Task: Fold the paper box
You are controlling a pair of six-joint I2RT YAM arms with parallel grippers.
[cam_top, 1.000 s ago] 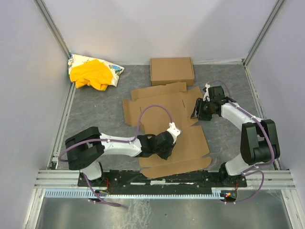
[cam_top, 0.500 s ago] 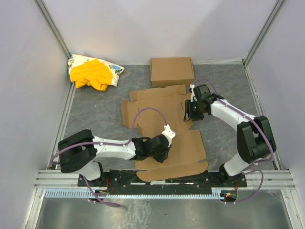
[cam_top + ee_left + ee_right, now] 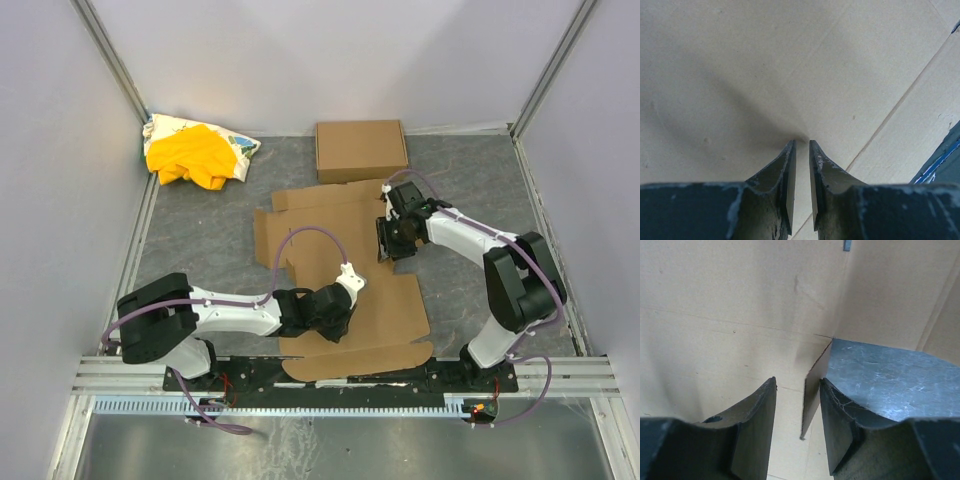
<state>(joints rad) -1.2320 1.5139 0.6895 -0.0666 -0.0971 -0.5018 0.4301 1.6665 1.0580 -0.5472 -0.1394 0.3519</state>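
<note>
Jaws of the right gripper (image 3: 797,385) stand half open astride a raised flap (image 3: 812,390) of the paper box (image 3: 390,310), its edge between them, nearer one finger, apparently not yet pinched. Flat sheet spreads beyond that flap. Jaws of the left gripper (image 3: 802,145), narrowed to a slit holding nothing, press a panel (image 3: 740,75) directly under their tips; the right arm looks placed to fold.

Brown paper box (image 3: 315,255) lies unfolded, mostly flat.
</note>
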